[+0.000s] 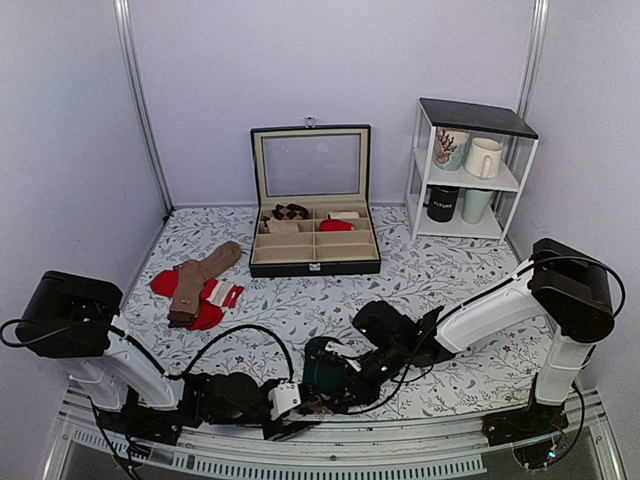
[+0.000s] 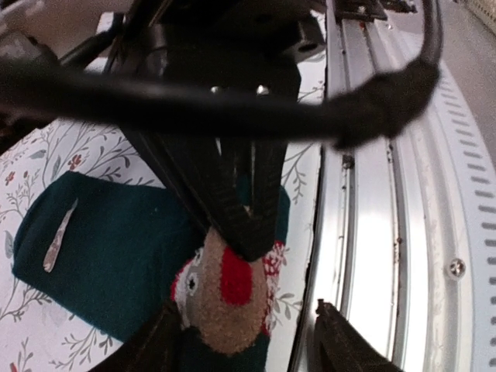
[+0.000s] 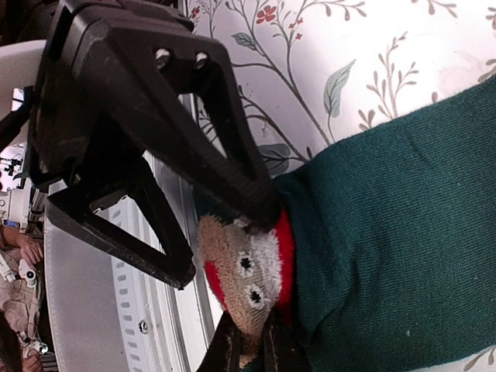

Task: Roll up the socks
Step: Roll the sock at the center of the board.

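Observation:
The socks [image 1: 322,370] are dark teal and lie at the table's near edge. Their end carries a brown, red and white face patch [image 2: 229,291]. My right gripper [image 3: 254,349] is shut on that patch end [image 3: 244,271]; in the left wrist view it comes down from above onto the socks [image 2: 101,256]. My left gripper [image 2: 244,349] is open and straddles the same end. One of its fingers [image 3: 248,190] touches the teal fabric, and the other [image 2: 341,341] hangs over the metal rail. From above, both grippers [image 1: 310,398] [image 1: 345,375] meet over the socks.
A metal rail [image 2: 387,232] runs along the table's near edge, right beside the socks. Tan socks [image 1: 200,280] lie on red socks [image 1: 165,285] at the left. An open black compartment box [image 1: 315,262] stands at the back, a white shelf [image 1: 510,205] with mugs at the right.

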